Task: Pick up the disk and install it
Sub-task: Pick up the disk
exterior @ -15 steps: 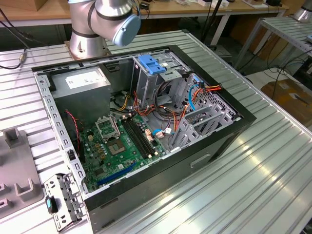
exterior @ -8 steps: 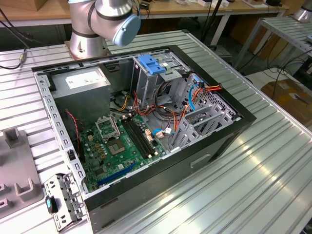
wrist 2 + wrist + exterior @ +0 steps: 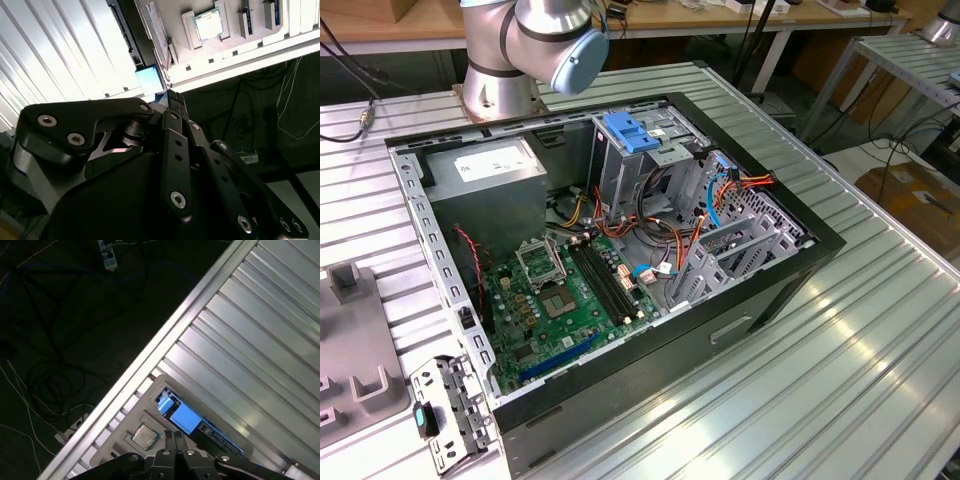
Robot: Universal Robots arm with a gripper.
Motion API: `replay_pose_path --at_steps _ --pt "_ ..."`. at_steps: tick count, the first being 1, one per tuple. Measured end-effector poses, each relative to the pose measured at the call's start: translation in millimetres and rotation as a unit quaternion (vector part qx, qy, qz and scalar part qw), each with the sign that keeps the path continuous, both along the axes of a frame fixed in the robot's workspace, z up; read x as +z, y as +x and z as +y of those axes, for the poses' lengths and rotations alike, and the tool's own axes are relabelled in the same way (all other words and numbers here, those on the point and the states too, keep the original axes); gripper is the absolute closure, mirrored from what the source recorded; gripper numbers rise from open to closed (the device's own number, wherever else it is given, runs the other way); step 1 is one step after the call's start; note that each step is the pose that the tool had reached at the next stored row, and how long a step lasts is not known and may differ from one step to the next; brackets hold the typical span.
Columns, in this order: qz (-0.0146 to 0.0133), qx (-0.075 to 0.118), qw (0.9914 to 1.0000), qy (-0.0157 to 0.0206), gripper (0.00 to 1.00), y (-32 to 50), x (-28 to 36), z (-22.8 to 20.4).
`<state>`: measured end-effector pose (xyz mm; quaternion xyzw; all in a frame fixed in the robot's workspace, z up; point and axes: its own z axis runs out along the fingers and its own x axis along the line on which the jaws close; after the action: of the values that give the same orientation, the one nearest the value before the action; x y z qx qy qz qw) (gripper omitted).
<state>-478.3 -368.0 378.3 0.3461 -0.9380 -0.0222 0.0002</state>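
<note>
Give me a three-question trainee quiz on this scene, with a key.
1. True or false: the gripper is holding the disk.
2. In the first wrist view, what lies beside the disk in the grey tray? A) a processor chip B) a screwdriver C) a fan
3. In the exterior view, what colour is the motherboard inside the computer case?
Key: 1 false; 2 A; 3 green.
</note>
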Motion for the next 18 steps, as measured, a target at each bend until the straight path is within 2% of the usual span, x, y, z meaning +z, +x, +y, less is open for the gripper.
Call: replay_pose_path --at_steps 2,3,5,6,8,10,11,14,17,18 --pt "0.0 0.034 0.99941 0.0 0.89 0.0 0.0 0.0" --pt "0.0 0.054 0.99855 0.0 0.89 0.0 -0.1 0.0" --pt "0.0 0.072 0.99741 0.0 0.89 0.0 -0.1 0.0" --pt "0.0 0.086 0.99626 0.0 0.89 0.0 -0.1 0.0" --pt "0.0 0.104 0.99461 0.0 0.89 0.0 -0.1 0.0" --pt "0.0 0.126 0.99198 0.0 0.89 0.0 -0.2 0.0" --pt "0.0 0.14 0.9901 0.0 0.89 0.0 -0.3 0.0" --pt "0.0 0.168 0.98587 0.0 0.89 0.0 -0.3 0.0" --pt "0.0 0.195 0.98089 0.0 0.89 0.0 -0.3 0.0" --pt "0.0 0.204 0.97896 0.0 0.89 0.0 -0.3 0.0"
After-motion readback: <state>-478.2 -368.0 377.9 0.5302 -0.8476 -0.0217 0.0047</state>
